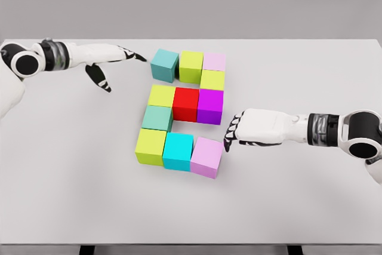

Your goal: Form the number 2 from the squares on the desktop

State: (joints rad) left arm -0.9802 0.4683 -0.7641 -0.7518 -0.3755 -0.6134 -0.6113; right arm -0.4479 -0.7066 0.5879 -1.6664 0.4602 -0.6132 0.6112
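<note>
- Eleven colored cubes sit mid-table, packed into a blocky 2 shape.
- Top row, left to right: teal cube [164, 65], lime cube [191, 66], pale pink cube [214, 61]. The teal one is turned a bit, with a slight gap to the lime one.
- Under the pale pink cube, on the right side: a yellow-green cube [212, 79].
- Middle row: yellow-green cube at left [162, 95], red cube [185, 103], purple cube [210, 106], touching side by side.
- Left side below that: a muted green cube [157, 117].
- Bottom row: lime cube at bottom left [151, 146], cyan cube [178, 151], lilac cube [206, 157]. The lilac one is rotated slightly and sits a bit lower than the other two.
- Right hand [234, 131] comes in from the right, palm down, fingers curled loosely downward, holding nothing. Its dark fingertips [227, 143] are just beside the lilac cube's upper right corner; can't tell if they touch.
- Left hand [113, 61] comes in from the upper left, fingers stretched out, thumb hanging down, holding nothing. The fingertip [141, 58] points at the teal cube, near it but apart.
- All of it rests on a white table [71, 171] against a gray backdrop.
</note>
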